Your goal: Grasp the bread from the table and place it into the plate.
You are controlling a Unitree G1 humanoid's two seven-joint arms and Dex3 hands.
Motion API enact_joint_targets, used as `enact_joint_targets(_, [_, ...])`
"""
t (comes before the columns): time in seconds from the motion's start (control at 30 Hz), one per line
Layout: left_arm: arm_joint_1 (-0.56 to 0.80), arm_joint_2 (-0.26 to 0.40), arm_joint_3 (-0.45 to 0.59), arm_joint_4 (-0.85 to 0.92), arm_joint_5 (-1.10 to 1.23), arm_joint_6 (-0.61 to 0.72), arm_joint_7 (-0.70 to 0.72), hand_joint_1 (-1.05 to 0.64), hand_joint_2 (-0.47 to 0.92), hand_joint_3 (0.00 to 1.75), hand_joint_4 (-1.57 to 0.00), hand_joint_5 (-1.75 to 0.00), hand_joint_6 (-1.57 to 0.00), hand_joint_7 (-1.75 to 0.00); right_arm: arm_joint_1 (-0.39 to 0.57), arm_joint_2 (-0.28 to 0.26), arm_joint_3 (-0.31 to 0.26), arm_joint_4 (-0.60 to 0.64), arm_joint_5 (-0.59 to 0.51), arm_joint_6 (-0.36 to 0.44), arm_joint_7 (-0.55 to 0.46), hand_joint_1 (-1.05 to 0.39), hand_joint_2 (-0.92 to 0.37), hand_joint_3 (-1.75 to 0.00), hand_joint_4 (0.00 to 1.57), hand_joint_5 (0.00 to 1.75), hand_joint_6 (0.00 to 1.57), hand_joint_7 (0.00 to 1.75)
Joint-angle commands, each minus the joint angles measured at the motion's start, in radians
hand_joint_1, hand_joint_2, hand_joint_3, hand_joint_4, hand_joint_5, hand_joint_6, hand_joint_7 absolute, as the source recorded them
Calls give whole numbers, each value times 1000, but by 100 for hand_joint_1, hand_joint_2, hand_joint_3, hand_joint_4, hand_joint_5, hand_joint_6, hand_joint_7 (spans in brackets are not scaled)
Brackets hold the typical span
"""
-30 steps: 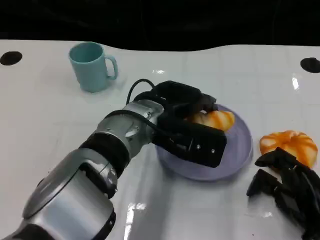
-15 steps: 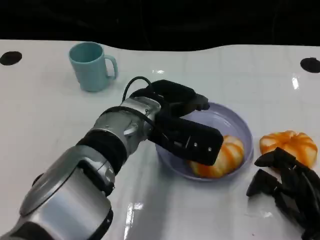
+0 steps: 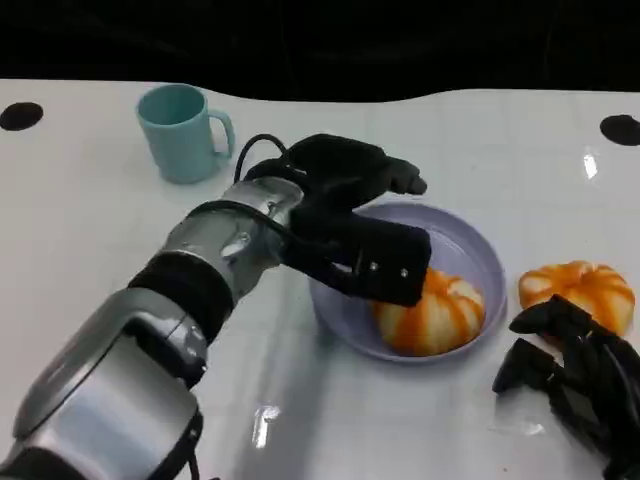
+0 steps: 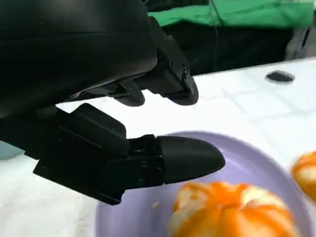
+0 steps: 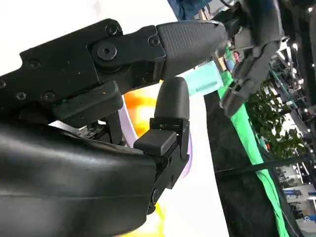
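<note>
An orange-and-white striped bread [image 3: 437, 312] lies in the lilac plate [image 3: 478, 247], toward its near side. My left hand [image 3: 352, 225] hovers over the plate's left part, fingers apart and holding nothing, just left of the bread. In the left wrist view the left hand [image 4: 98, 98] is spread above the plate [image 4: 247, 158], clear of the bread [image 4: 232, 212]. A second bread [image 3: 582, 290] sits on the table right of the plate. My right hand [image 3: 575, 380] rests at the lower right, just in front of that bread, fingers apart and empty.
A light blue cup [image 3: 185, 132] stands at the back left of the white table [image 3: 120, 240]. Black round marks [image 3: 621, 129] sit near the table's far corners. In the right wrist view, past the right hand [image 5: 168, 123], the cup [image 5: 207, 81] shows small.
One second ago my left hand held the bread over the plate. It let go, the bread dropped into the plate's near side, and the hand rose.
</note>
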Motion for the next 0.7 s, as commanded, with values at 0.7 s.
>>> enact_joint_targets(0.7, [656, 8, 546, -527, -1000, -97, -600, -61, 92, 45, -52, -95, -62, -13, 25, -12, -2, 4, 5, 12, -4, -55, -92, -25, 64, 159, 59, 124])
